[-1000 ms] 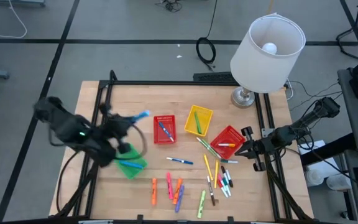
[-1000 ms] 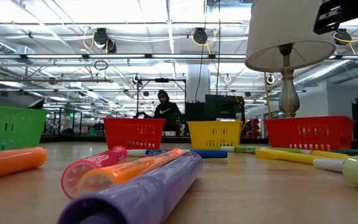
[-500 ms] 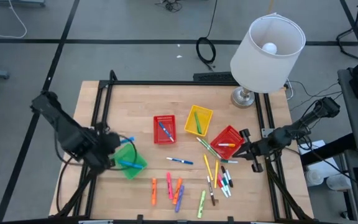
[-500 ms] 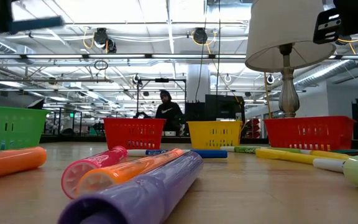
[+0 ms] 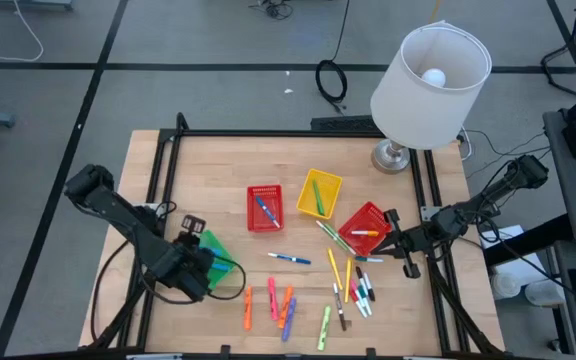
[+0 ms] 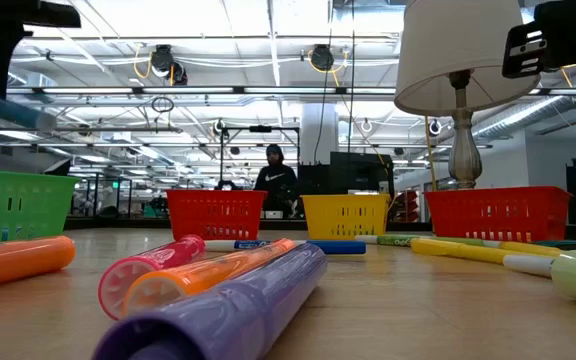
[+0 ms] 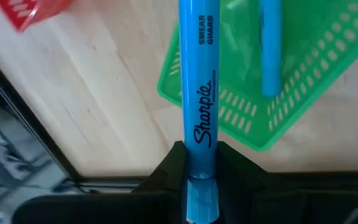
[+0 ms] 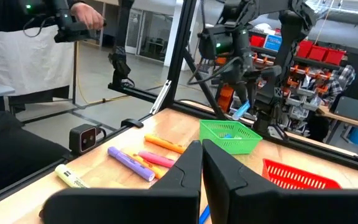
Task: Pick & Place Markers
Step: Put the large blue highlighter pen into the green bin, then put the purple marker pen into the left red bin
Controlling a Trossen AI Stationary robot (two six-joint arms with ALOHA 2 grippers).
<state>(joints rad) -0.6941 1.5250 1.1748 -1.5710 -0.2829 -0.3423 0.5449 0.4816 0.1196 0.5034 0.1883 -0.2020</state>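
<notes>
My left gripper (image 5: 194, 264) hangs over the green basket (image 5: 214, 258) near the table's left side, shut on a blue highlighter (image 7: 200, 93). The highlighter also shows in the low view (image 6: 13, 112). A second blue marker (image 7: 271, 50) lies in the green basket (image 7: 278, 99). My right gripper (image 5: 389, 240), shut and holding nothing, hovers by the right-hand red basket (image 5: 366, 228). Loose markers lie flat on the wood: a blue-white pen (image 5: 288, 259), an orange-pink-purple group (image 5: 273, 305) and a mixed cluster (image 5: 353, 285). My left gripper pinches the blue highlighter between its two fingers (image 7: 174, 171) on the barrel close to one end (image 7: 201, 177). The rest of the barrel runs crosswise to the fingers. It is lifted clear above the green basket's rim and sits nearly level in the low view.
A centre red basket (image 5: 264, 208) holds a blue marker and a yellow basket (image 5: 319, 194) a green one. A lamp (image 5: 430, 85) stands at the far right corner. Black frame rails line both table sides. A person (image 6: 276, 180) stands in the room beyond.
My left gripper has carried the blue highlighter from beside the centre red basket toward the table's near edge, ending over the green basket. The arm's elbow has swung along with it. The highlighter has stayed in the shut fingers throughout.
</notes>
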